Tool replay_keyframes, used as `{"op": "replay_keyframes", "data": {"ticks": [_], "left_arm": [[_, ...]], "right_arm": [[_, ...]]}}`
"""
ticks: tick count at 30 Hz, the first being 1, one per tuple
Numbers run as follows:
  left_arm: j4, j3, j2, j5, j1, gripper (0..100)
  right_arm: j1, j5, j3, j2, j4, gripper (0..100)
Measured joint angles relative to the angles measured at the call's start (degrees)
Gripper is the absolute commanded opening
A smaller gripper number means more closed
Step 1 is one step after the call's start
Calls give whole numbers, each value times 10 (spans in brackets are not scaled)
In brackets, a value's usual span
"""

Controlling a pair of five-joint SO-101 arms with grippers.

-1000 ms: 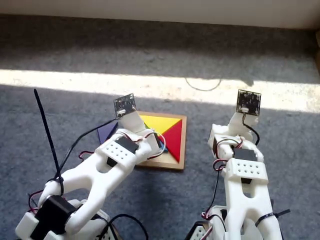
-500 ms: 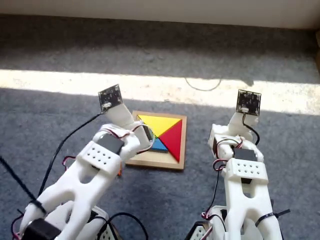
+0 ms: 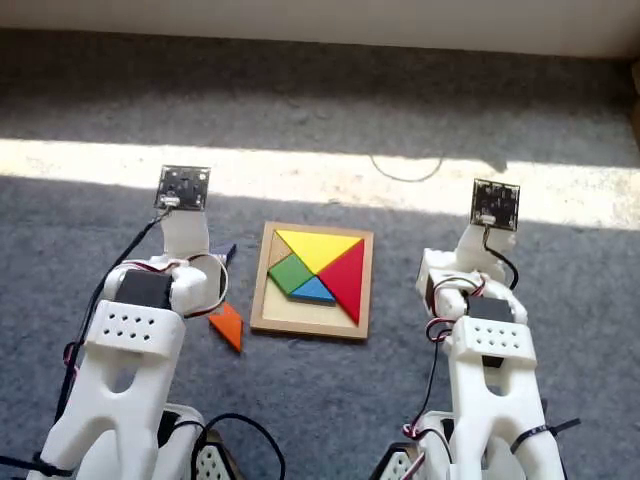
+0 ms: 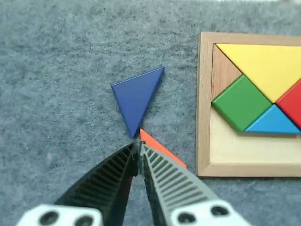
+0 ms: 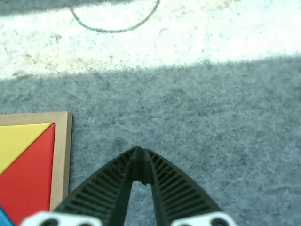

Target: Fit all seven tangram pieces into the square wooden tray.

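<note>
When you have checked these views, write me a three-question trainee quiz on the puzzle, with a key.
1. True or false: the green piece lies inside the tray.
2. Which two pieces lie on the carpet beside the tray? A. the orange parallelogram and the dark blue triangle; B. red and yellow; C. green and light blue.
3. How many pieces sit in the tray?
Key: 1 true; 2 A; 3 five.

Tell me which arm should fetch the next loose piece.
Left. The left gripper hangs over the orange parallelogram, next to the blue triangle, both loose on the carpet beside the tray. The right gripper sits over bare carpet on the tray's far side.
</note>
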Motion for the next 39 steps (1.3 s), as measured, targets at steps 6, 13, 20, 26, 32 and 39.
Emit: {"op": "replay_keyframes", "data": {"ticks": [6, 13, 20, 26, 32, 39], "left_arm": [[66, 0, 0, -19, -2, 223], [70, -30, 0, -175, -31, 184], [124, -99, 64, -296, -36, 203], [178, -164, 197, -491, -36, 200], [181, -186, 224, -667, -38, 204], [154, -174, 228, -766, -38, 204]], "right_arm": [[0, 0, 0, 0, 0, 5], [0, 0, 0, 0, 0, 5], [0, 0, 0, 0, 0, 5], [0, 0, 0, 0, 0, 5], [0, 3, 0, 0, 0, 5], [0, 3, 0, 0, 0, 5]]}}
